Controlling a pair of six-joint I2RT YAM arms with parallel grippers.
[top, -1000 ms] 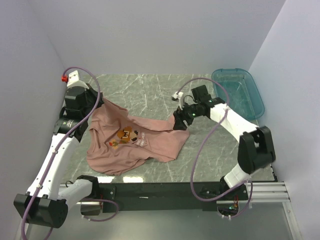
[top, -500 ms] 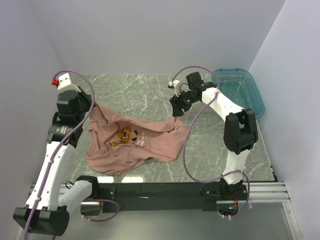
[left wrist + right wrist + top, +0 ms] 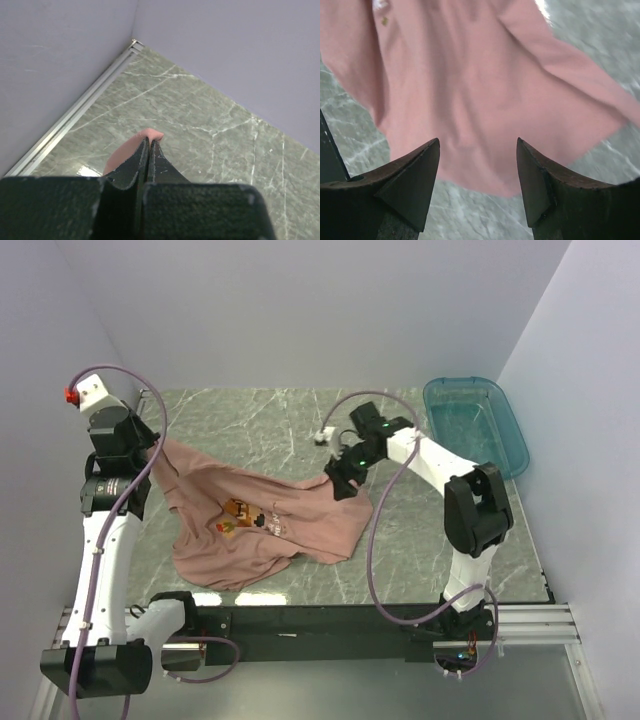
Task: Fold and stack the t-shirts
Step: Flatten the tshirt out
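Though the t-shirt (image 3: 300,525) bears a print (image 3: 248,517) — its writing is illegible.

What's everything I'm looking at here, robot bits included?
t-shirt: one, salmon pink with a chest print, crumpled mid-table
tub: one, see-through teal, far right corner
table: one, grey-green marble pattern
cables: two, purple, one along each arm
left arm: one, white and black, jaws shut on the t-shirt's raised edge
right arm: one, white and black, jaws open over the t-shirt's right side
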